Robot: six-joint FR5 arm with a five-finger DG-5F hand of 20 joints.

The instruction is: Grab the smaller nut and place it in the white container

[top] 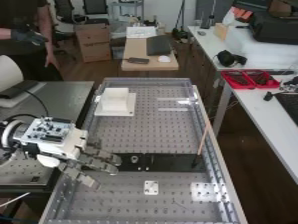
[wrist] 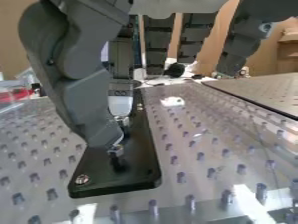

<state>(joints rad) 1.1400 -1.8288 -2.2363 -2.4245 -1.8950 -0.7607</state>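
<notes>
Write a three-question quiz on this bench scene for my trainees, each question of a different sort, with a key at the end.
1. Multiple choice: In the high view, what stands nearer the bench's far end than the black plate does?
A) a blue bowl
B) the white container
C) a yellow cup

2. True or false: The white container stands on top of the black plate.

3. Fill the gap: In the high view, the hand is nearer the black plate's ____ end than its other end (left or right, as seen in that view).

Key: 1 B; 2 false; 3 left.
</notes>
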